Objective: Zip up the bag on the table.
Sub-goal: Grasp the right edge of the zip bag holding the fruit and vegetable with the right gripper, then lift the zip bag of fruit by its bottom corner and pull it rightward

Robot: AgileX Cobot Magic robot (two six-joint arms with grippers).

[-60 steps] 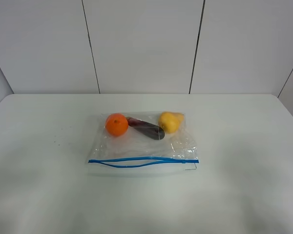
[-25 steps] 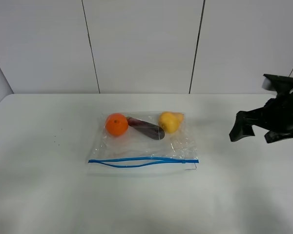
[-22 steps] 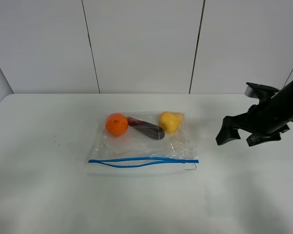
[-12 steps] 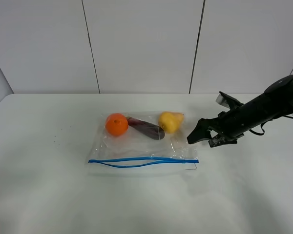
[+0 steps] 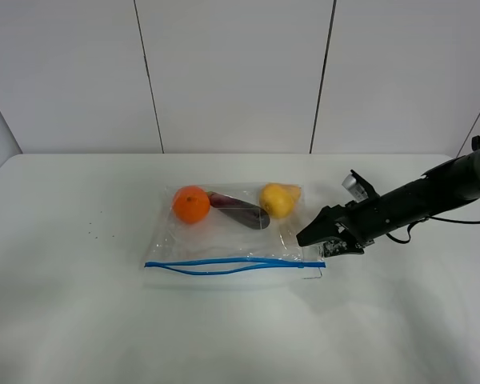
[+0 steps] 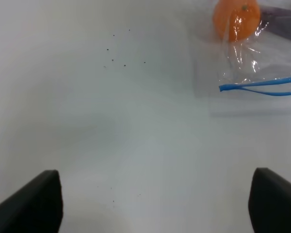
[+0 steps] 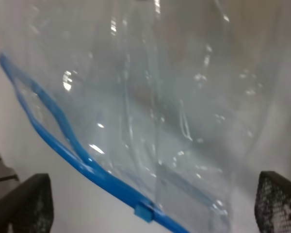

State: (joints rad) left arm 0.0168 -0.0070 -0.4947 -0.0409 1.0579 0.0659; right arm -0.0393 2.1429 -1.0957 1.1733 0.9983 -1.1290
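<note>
Right gripper, open and empty, hovered by bag slider: approach step; next move likely needed pinching slider, drawing it along zip.

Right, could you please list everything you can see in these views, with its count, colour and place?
table: one, white, under everything
wall panels: several, white, behind the table
dark specks: a few, on the table left of the bag
bag: one, clear plastic, lying flat mid-table
zip strip: one, blue, along the bag's near edge, tracks apart toward the left
slider: one, blue, on the strip toward its right end
orange: one, orange, inside the bag, far left
eggplant: one, dark purple, inside, between orange and pear
pear: one, yellow, inside, far right
right gripper: one, black, open, at the bag's right end
left gripper: one, black, open, over bare table left of the bag
</note>
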